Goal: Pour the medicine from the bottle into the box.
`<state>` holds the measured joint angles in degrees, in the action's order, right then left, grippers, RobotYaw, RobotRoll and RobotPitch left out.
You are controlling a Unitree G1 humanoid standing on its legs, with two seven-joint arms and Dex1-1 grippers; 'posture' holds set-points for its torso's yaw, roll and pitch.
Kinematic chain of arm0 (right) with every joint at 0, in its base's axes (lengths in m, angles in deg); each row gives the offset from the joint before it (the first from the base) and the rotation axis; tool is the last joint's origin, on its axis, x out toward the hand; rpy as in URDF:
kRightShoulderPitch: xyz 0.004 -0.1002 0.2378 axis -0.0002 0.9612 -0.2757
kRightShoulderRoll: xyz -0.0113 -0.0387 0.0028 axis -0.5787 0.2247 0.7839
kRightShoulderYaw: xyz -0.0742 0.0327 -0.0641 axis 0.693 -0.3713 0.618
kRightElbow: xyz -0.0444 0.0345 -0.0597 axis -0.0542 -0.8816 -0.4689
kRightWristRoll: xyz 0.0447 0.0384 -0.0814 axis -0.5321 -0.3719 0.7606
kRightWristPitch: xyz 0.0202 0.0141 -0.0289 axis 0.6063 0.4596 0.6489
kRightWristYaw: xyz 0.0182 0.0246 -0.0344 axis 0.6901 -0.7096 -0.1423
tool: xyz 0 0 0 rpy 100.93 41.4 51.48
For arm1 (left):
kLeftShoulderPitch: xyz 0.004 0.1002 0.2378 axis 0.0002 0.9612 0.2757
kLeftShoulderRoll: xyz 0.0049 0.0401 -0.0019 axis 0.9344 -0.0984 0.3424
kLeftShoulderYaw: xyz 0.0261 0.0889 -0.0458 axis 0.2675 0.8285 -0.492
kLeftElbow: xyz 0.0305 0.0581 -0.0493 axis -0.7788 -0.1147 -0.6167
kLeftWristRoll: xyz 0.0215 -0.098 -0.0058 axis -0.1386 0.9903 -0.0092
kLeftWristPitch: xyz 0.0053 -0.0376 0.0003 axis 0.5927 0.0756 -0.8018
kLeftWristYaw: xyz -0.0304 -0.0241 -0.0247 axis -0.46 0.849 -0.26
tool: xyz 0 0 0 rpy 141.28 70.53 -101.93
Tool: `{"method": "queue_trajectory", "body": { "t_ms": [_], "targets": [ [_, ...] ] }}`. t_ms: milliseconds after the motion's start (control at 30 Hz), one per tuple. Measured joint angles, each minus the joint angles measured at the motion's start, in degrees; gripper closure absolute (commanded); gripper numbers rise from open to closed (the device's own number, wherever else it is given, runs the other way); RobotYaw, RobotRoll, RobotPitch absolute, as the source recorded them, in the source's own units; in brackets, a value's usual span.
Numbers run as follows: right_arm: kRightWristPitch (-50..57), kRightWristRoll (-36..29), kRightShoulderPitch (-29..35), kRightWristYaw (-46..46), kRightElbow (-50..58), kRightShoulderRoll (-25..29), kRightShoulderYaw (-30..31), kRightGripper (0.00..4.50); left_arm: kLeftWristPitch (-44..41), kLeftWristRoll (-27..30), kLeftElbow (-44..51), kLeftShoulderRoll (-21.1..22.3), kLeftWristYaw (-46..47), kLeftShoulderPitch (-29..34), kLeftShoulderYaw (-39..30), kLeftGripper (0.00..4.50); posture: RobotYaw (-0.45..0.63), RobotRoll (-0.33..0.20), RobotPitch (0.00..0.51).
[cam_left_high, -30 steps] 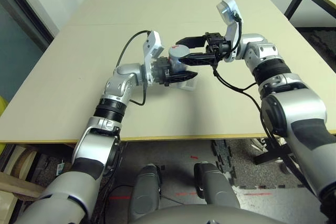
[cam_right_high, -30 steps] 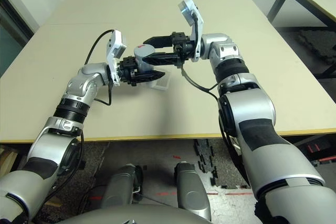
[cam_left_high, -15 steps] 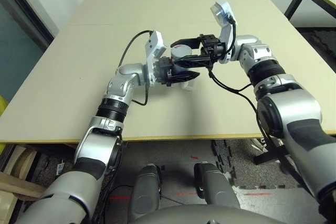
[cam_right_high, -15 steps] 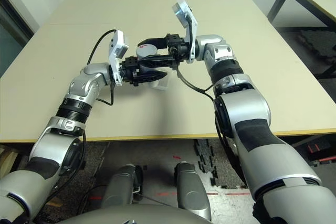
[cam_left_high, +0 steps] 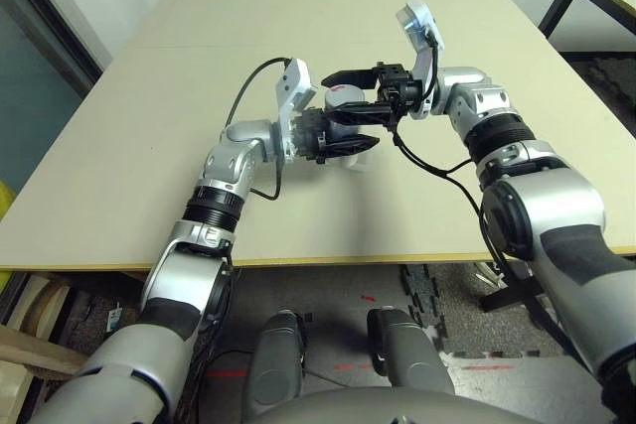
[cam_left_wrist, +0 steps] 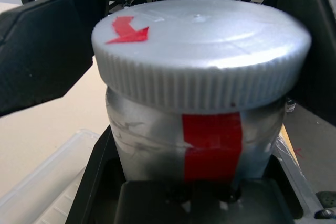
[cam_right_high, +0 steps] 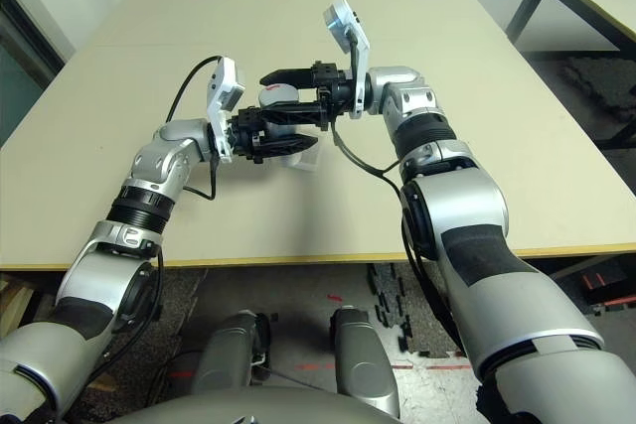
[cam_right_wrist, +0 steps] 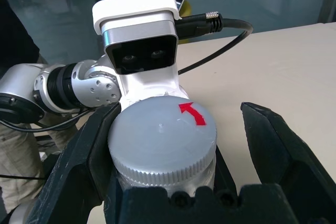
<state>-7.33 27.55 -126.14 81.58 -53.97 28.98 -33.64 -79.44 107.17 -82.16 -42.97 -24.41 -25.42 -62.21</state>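
Left gripper [cam_left_high: 343, 136] is clamped on the body of the bottle [cam_left_wrist: 202, 129], holding it lifted off the table [cam_left_high: 129, 156], standing roughly upright with the capped end pointing up. Cap [cam_right_wrist: 161, 136] is on — grey, ribbed edge, red arrow mark on top; red lengthwise stripe on the silver body shows in the left wrist view. Right gripper [cam_right_high: 283, 101] is spread wide with one finger on each side of the cap. In the right wrist view one finger [cam_right_wrist: 86, 156] sits against the cap's edge, the other [cam_right_wrist: 283, 150] stands well clear of it — no grip on the cap. The box [cam_left_high: 356, 159], clear plastic, lies flat on the table directly under the bottle and left gripper; its rim also shows below the bottle in the left wrist view [cam_left_wrist: 47, 177]. Can't tell from here whether any pills are in the box or the bottle.
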Motion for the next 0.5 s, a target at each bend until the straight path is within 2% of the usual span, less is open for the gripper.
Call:
{"method": "queue_trajectory", "body": {
  "t_ms": [500],
  "targets": [
    [-0.3, 1.7, 0.0, -0.1, -2.1, 2.6, -1.4, 0.0, -1.0, -0.6, -0.3, 0.4, 1.4, 0.0, -0.3, 1.78, -0.09, 0.0, 0.057]
  ]
}}
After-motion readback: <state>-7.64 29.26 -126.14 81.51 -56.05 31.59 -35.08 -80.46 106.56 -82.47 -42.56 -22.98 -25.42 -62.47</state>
